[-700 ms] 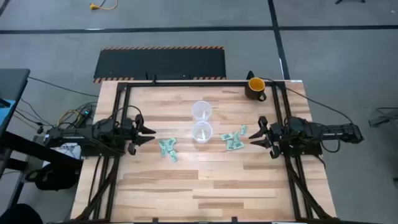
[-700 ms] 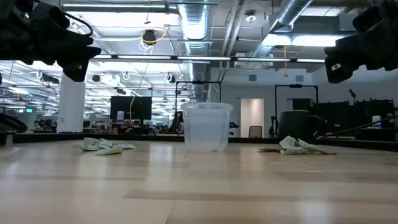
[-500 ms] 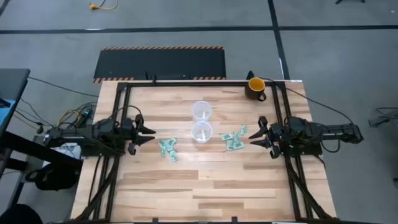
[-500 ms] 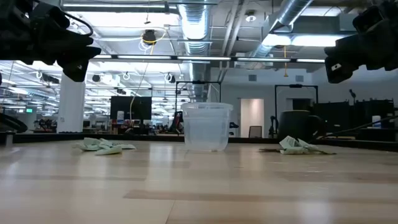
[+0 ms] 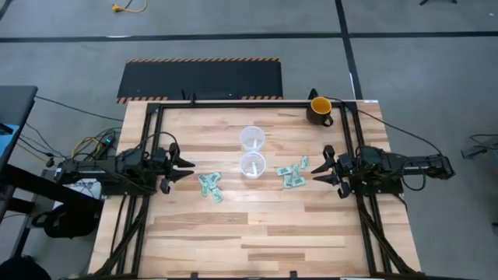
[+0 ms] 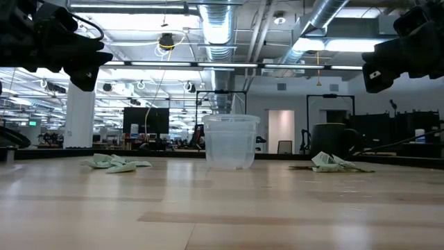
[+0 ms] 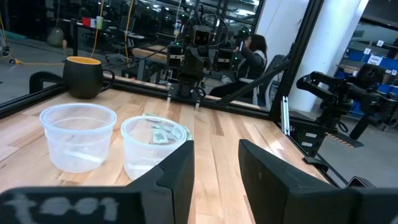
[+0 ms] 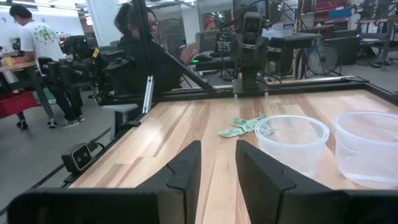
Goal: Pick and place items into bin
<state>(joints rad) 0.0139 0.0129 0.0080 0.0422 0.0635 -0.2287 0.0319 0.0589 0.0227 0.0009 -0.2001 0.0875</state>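
Two heaps of small crumpled green-and-white packets lie flat on the wooden table: a left heap (image 5: 210,187) (image 6: 114,163) and a right heap (image 5: 293,174) (image 6: 329,162) (image 8: 242,124). Between them stand two clear plastic cups, one nearer (image 5: 252,165) (image 6: 231,141) and one farther (image 5: 251,138). My left gripper (image 5: 185,168) (image 7: 216,177) hovers open just left of the left heap. My right gripper (image 5: 317,169) (image 8: 217,171) hovers open just right of the right heap. Neither touches anything.
A dark mug with a yellow inside (image 5: 319,109) (image 7: 84,76) stands at the table's far right corner. Black frame rails (image 5: 233,103) run along the far edge and both sides. Bare wood (image 5: 249,233) fills the near half. People (image 8: 134,25) are in the room beyond the table.
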